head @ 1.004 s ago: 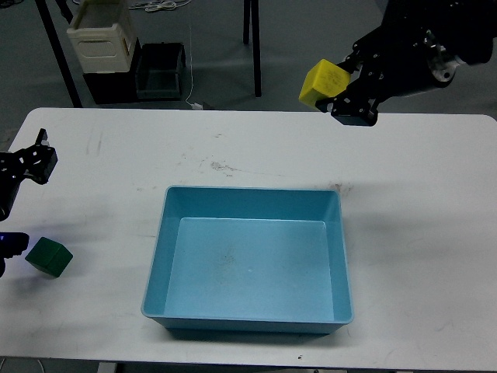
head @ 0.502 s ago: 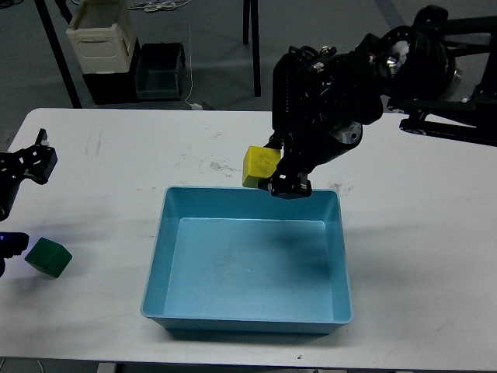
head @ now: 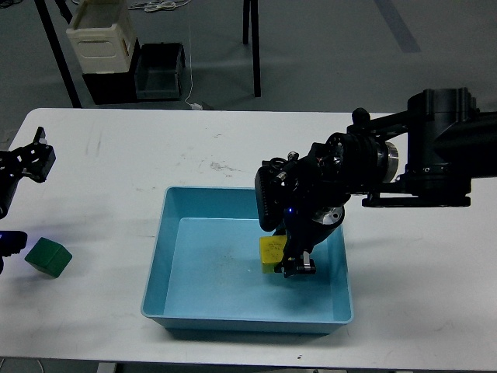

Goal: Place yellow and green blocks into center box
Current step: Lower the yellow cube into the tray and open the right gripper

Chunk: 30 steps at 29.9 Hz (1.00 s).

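**Yellow block low inside the blue box, green block out on the tabletop**

The small yellow cube-shaped block [head: 272, 254] sits right of centre in the frame, down inside the shallow light-blue rectangular plastic box [head: 159, 264]. Its top face is bright and its front face is in shade. The right gripper [head: 289, 264] reaches into the box from the right, its black fingers [head: 301, 266] closed against the block's right side — the block is held between them, though whether its underside touches the box floor cannot be told.

One dark green cube-shaped block [head: 48, 257] lies at the lower left of the frame on the white tabletop [head: 116, 171], tilted a little, well apart from the box. So the count is one yellow block, one green block, one box.

The left gripper [head: 31, 162] shows at the left edge, above the green block and clear of it. It is small and dark there — whether its fingers are spread or closed cannot be told.

At the upper left, beyond the tabletop, a cream plastic crate [head: 101, 33] rests on a black bin [head: 136, 74] on the grey floor.
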{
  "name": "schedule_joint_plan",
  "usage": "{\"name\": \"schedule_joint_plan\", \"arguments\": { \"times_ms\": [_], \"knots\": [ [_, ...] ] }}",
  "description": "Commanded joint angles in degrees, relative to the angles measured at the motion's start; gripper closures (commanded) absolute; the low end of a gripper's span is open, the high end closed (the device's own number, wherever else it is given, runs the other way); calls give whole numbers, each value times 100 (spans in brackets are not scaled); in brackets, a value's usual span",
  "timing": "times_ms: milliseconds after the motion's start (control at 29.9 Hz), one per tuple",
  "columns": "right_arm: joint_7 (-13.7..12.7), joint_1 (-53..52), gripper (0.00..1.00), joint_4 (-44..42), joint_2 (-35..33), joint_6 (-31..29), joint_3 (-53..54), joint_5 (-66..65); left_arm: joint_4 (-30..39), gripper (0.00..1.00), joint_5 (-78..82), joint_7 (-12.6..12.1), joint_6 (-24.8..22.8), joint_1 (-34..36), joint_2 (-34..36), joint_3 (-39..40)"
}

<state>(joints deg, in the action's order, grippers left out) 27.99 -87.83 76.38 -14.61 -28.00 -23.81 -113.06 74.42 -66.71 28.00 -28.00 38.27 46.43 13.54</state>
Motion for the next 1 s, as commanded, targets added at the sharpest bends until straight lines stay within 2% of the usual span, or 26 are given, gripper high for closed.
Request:
{"name": "schedule_joint_plan", "arguments": {
  "times_ms": [0, 134, 201, 234, 368, 469, 535, 703, 803, 970],
  "knots": [
    [1, 169, 96, -158, 90, 0, -54, -5, 2, 0, -9, 0, 0, -3, 7, -1],
    [1, 292, 89, -264, 160, 0, -63, 3, 2, 0, -9, 0, 0, -3, 7, -1],
    [1, 327, 71, -378, 169, 0, -63, 3, 2, 0, 0, 0, 0, -3, 7, -1],
    [1, 354, 67, -413, 169, 0, -63, 3, -7, 0, 0, 0, 0, -3, 7, -1],
    [1, 389, 63, -458, 169, 0, -54, 12, 2, 0, -9, 0, 0, -3, -2, -1],
    [1, 433, 40, -536, 169, 0, -28, 30, -7, 0, 0, 0, 0, -12, -2, -1],
    [1, 451, 28, -580, 169, 0, -1, 39, -7, 0, 0, 0, 0, -12, -11, -1],
    [1, 459, 11, -598, 117, 0, 25, 47, -7, 0, 96, 0, 0, -3, 6, -45],
    [1, 459, 4, -651, 90, 0, 218, 91, -16, 0, 351, 0, 0, 5, 50, -27],
    [1, 451, 3, -827, -138, 0, 1008, 250, -252, 0, 694, 0, 0, 119, 94, 8]
  ]
}}
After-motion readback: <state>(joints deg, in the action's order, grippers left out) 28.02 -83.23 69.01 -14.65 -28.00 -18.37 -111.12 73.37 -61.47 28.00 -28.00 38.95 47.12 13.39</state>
